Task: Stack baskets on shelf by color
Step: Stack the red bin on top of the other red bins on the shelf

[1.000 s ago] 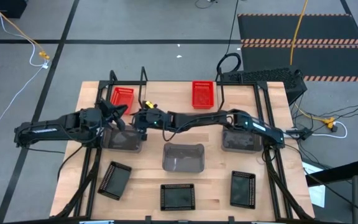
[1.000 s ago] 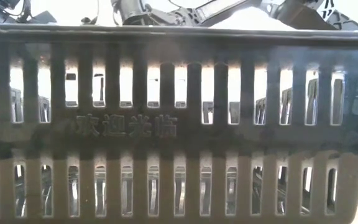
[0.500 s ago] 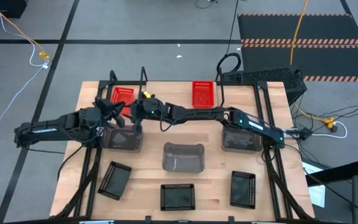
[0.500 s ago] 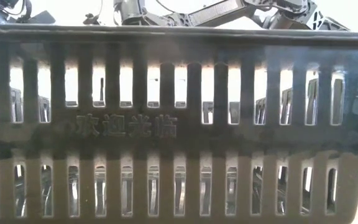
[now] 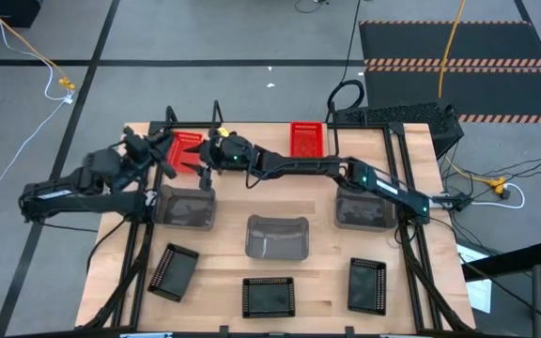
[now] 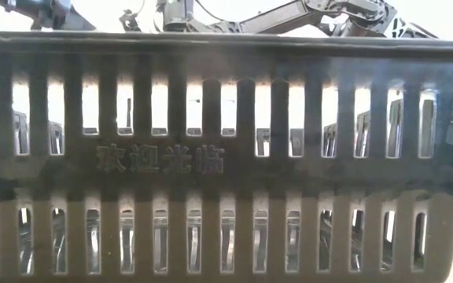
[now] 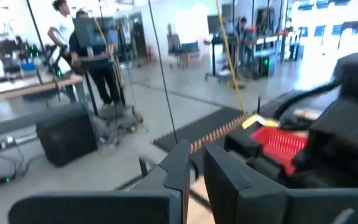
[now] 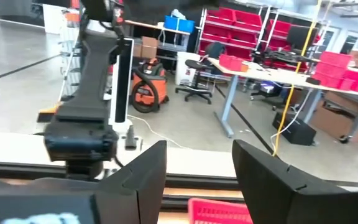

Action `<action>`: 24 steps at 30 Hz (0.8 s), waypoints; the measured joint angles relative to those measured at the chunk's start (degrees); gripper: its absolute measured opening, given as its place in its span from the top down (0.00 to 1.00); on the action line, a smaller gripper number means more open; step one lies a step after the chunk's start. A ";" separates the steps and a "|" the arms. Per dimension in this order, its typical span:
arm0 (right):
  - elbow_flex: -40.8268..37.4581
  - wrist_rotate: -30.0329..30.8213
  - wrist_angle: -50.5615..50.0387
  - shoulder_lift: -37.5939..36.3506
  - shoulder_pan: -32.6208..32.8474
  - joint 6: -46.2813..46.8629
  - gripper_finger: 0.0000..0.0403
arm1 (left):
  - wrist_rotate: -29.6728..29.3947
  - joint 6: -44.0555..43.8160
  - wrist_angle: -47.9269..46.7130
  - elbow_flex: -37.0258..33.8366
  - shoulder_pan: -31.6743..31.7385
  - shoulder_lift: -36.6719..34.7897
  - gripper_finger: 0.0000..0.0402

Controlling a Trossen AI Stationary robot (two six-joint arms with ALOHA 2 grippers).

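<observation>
Above the shelf, both pincers have risen.

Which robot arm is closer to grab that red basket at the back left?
Probably the right one. The right gripper hangs with jaws open beside the red basket on the shelf. The left gripper is near too, but its jaws look nearly closed.

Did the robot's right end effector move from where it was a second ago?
Yes. The right end effector went toward the table's far edge, from beside the grey perforated plastic basket up next to the red perforated plastic basket.
</observation>
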 joint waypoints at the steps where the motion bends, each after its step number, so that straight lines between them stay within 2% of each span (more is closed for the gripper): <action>1: 0.02 0.02 0.02 0.00 -0.22 0.01 0.56 | 0.12 0.64 0.10 0.52 0.00 0.00 0.88; 11: 0.01 -0.01 -3.51 -0.03 -0.65 -1.39 0.56 | 0.14 0.85 -1.13 0.85 0.01 0.07 0.88; 18: 0.07 -3.28 -4.05 -2.27 0.30 -3.48 0.59 | 0.11 -1.78 -2.96 -1.63 0.02 0.07 0.88; 21: 0.07 -5.98 -7.25 -3.41 0.78 -3.68 0.60 | 0.44 -4.34 -4.03 -2.62 -0.16 0.07 0.88; 24: 0.00 -8.63 -15.08 -5.32 1.26 -5.00 0.61 | 1.27 -7.37 -7.09 -3.07 -0.46 0.07 0.88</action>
